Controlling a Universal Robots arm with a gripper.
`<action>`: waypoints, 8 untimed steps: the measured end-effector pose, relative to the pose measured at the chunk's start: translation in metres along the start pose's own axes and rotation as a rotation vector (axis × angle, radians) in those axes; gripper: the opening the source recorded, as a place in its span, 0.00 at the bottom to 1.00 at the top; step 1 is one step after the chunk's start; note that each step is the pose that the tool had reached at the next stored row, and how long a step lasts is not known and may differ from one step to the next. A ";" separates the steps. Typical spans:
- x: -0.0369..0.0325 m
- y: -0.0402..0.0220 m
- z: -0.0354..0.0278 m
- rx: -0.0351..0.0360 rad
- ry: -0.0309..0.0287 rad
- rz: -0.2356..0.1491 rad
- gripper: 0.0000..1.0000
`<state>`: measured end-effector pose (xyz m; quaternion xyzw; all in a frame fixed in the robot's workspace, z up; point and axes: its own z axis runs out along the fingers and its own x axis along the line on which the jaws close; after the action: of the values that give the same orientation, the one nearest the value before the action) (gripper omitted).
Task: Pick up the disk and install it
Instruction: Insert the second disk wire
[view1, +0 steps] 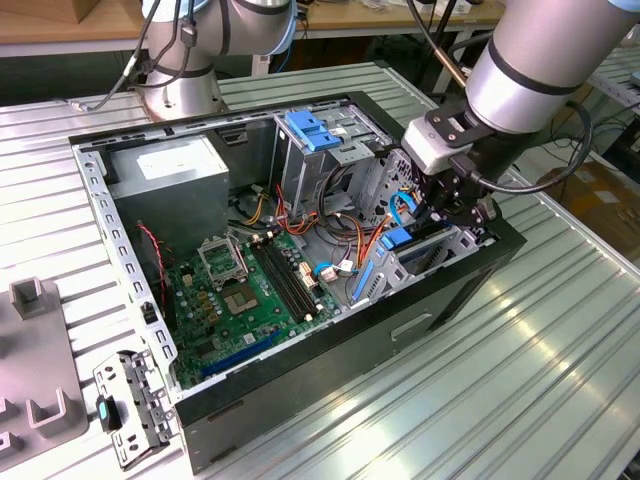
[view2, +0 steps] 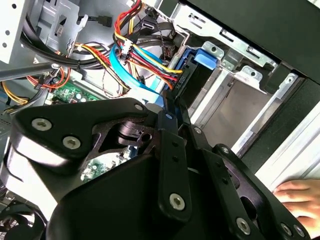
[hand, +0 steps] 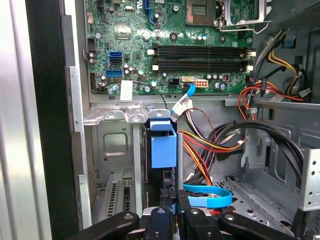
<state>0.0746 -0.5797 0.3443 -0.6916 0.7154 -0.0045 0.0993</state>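
The disk (hand: 163, 150) stands on edge in the metal drive bay (hand: 112, 145) at the front of the open computer case (view1: 450, 290). Its blue plastic frame (view2: 197, 62) and black body show in both wrist views, and the frame shows blue in the exterior view (view1: 397, 238). My gripper (hand: 175, 202) reaches down into the case just over the disk's near end. Its black fingers (view2: 170, 115) lie close together with only a thin gap, and a thin black piece shows between them. I cannot tell whether the tips touch the disk.
Bundles of coloured cables (hand: 210, 145) and a blue flat cable (hand: 207, 195) crowd the space beside the bay. A green motherboard (view1: 250, 290), a grey power supply (view1: 170, 165) and an empty blue bracket (view1: 312, 130) fill the case. A person's hand (view2: 295, 192) rests outside the case.
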 end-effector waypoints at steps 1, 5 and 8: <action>0.0001 0.0001 0.0003 0.0000 0.0000 0.000 0.16; 0.0005 0.0005 0.0033 0.0000 0.0000 0.000 0.16; 0.0007 0.0007 0.0047 0.0000 0.0000 0.000 0.16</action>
<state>0.0746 -0.5798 0.3394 -0.6916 0.7154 -0.0045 0.0993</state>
